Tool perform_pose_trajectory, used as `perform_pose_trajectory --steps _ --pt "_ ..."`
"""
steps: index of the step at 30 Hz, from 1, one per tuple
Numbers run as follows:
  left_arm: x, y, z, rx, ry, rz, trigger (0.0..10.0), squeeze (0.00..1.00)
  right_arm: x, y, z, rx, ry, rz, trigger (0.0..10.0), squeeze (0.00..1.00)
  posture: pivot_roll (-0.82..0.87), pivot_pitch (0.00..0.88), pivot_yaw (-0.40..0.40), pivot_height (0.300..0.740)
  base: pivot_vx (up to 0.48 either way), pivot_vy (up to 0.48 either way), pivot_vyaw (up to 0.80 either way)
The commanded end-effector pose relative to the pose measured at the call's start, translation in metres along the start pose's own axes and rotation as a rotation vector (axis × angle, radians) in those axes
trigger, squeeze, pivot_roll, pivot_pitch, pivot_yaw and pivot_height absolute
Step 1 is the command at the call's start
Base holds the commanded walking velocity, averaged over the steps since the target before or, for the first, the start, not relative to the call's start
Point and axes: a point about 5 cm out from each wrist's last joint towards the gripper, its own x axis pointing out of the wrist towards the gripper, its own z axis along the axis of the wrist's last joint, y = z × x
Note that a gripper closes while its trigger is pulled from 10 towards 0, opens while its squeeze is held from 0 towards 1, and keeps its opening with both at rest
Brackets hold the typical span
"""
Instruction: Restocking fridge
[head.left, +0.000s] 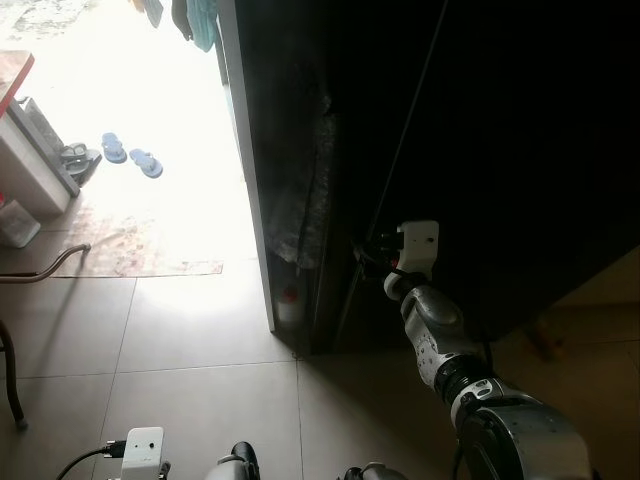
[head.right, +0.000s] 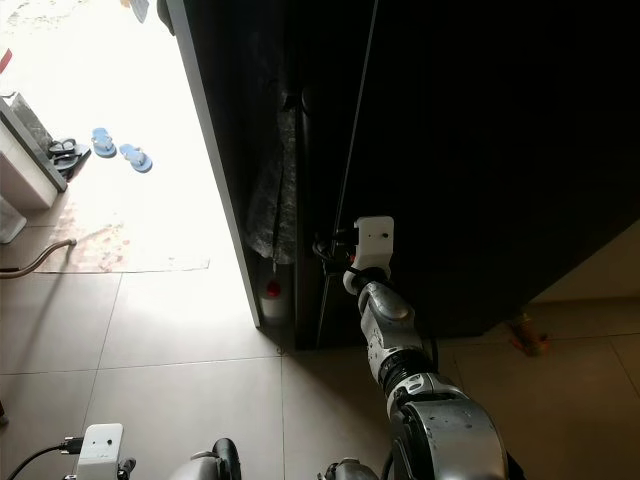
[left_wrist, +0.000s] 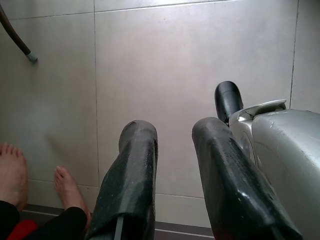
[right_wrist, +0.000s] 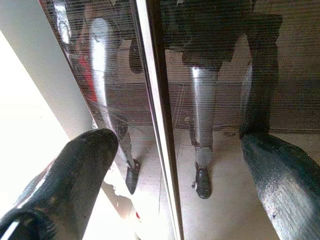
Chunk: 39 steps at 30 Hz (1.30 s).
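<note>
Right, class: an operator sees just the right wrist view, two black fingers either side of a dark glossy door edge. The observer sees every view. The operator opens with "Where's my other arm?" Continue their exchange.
Observer: The left gripper hangs low over the pale tiled floor, fingers apart, holding nothing.
Operator: Anyone near it?
Observer: Yes, a person's bare feet stand on the tiles close by.
Operator: And what lies left of the tall dark fridge?
Observer: A sunlit opening, with a pair of blue sandals on the bright ground beyond.
</note>
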Motion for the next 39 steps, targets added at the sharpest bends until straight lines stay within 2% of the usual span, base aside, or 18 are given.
perform_pose_trajectory --steps 1,2,3,6,7,8,9,13,14,15,19,21,23,24,25,28,30,39 --pt "-0.004 -0.003 -0.012 0.004 0.024 -0.006 10.0 0.00 -0.008 -0.008 -0.010 -0.042 0.028 -0.007 10.0 0.00 0.00 0.202 -0.069 0.740 0.000 0.000 0.00" --pt "-0.004 -0.003 -0.012 0.004 0.024 -0.006 10.0 0.00 -0.008 -0.008 -0.010 -0.042 0.028 -0.007 10.0 0.00 0.00 0.202 -0.069 0.740 0.000 0.000 0.00" --pt "-0.004 -0.004 -0.013 0.004 0.025 -0.010 10.0 0.00 -0.028 -0.025 -0.037 -0.050 0.098 -0.057 10.0 0.00 0.00 0.206 -0.070 0.740 0.000 0.000 0.00" --pt "-0.005 -0.004 -0.013 0.006 0.027 -0.014 10.0 0.00 -0.049 -0.039 -0.060 -0.044 0.160 -0.098 10.0 0.00 -0.01 0.209 -0.071 0.740 0.000 0.000 0.00" --pt "-0.005 -0.005 -0.014 0.008 0.028 -0.017 10.0 0.00 -0.065 -0.048 -0.076 -0.046 0.207 -0.124 10.0 0.00 -0.01 0.211 -0.074 0.740 0.000 0.000 0.00" --pt "-0.005 -0.005 -0.014 0.008 0.028 -0.017 10.0 0.00 -0.065 -0.048 -0.076 -0.046 0.207 -0.124 10.0 0.00 -0.01 0.211 -0.074 0.740 0.000 0.000 0.00" --pt "-0.005 -0.005 -0.015 0.009 0.028 -0.018 10.0 0.00 -0.079 -0.054 -0.089 -0.050 0.249 -0.144 10.0 0.00 -0.02 0.211 -0.075 0.740 0.000 0.000 0.00" --pt "-0.006 -0.005 -0.016 0.013 0.030 -0.022 10.0 0.00 -0.107 -0.067 -0.114 -0.027 0.350 -0.209 10.0 0.00 -0.02 0.212 -0.076 0.740 0.000 0.000 0.00" --pt "-0.006 -0.005 -0.016 0.013 0.030 -0.022 10.0 0.00 -0.107 -0.067 -0.114 -0.027 0.350 -0.209 10.0 0.00 -0.02 0.212 -0.076 0.740 0.000 0.000 0.00" --pt "-0.006 -0.006 -0.017 0.015 0.030 -0.026 10.0 0.00 -0.120 -0.069 -0.127 -0.021 0.423 -0.227 10.0 0.00 -0.03 0.213 -0.080 0.740 0.000 0.000 0.00" --pt "-0.006 -0.007 -0.017 0.017 0.029 -0.029 10.0 0.00 -0.134 -0.069 -0.140 -0.018 0.508 -0.244 10.0 0.00 -0.03 0.215 -0.085 0.740 0.000 0.000 0.00" --pt "-0.007 -0.008 -0.017 0.014 0.027 -0.030 10.0 0.00 -0.157 -0.069 -0.161 0.002 0.647 -0.280 10.0 0.00 -0.02 0.221 -0.092 0.740 0.000 0.000 0.00" --pt "-0.007 -0.008 -0.018 0.011 0.027 -0.028 10.0 0.00 -0.169 -0.068 -0.170 0.007 0.713 -0.293 10.0 0.00 -0.02 0.224 -0.095 0.740 0.000 0.000 0.00" --pt "-0.007 -0.008 -0.019 0.007 0.029 -0.027 10.0 0.00 -0.182 -0.067 -0.180 0.007 0.789 -0.302 10.0 0.00 -0.02 0.228 -0.097 0.740 0.000 0.000 0.00" --pt "-0.007 -0.008 -0.019 0.007 0.029 -0.027 10.0 0.00 -0.182 -0.067 -0.180 0.007 0.789 -0.302 10.0 0.00 -0.02 0.228 -0.097 0.740 0.000 0.000 0.00" --pt "-0.008 -0.009 -0.022 0.002 0.035 -0.022 10.0 0.00 -0.203 -0.065 -0.192 0.027 0.873 -0.322 10.0 0.00 -0.01 0.238 -0.103 0.740 0.000 0.000 0.00" --pt "-0.009 -0.009 -0.022 0.001 0.037 -0.020 10.0 0.00 -0.208 -0.063 -0.195 0.048 0.881 -0.317 10.0 0.00 -0.02 0.243 -0.102 0.740 0.000 0.000 0.00" --pt "-0.008 -0.008 -0.021 0.033 0.035 -0.027 10.0 0.00 -0.217 -0.059 -0.200 0.076 0.891 -0.303 10.0 0.00 -0.02 0.250 -0.098 0.740 0.000 -0.115 0.00"
